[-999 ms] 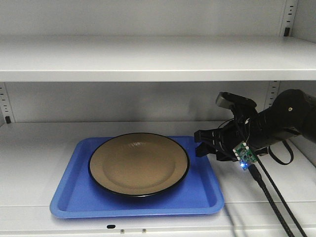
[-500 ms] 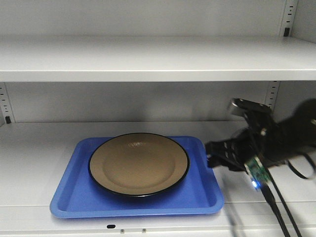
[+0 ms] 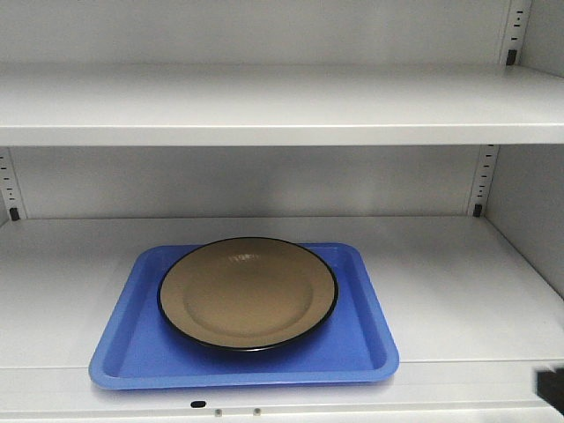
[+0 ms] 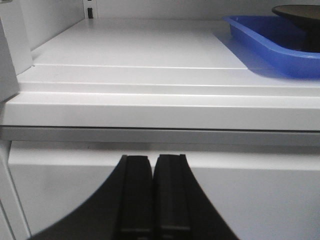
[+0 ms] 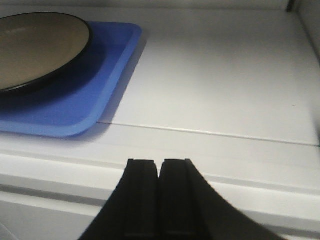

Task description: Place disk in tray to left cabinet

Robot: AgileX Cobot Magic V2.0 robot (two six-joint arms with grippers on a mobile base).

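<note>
Left hand (image 4: 151,200): fingers pressed together, holding nothing, outside and below the shelf's front edge, left of the tray (image 3: 370,339). Tray lies flat near the front edge of the left cabinet (image 3: 264,106) lower shelf, left of centre. Disk (image 3: 248,292) sits flat inside the tray, its rim near the tray's back edge. Bare shelf lies right of the tray. Right hand (image 5: 160,200): fingers together, holding nothing, outside the front edge.
</note>
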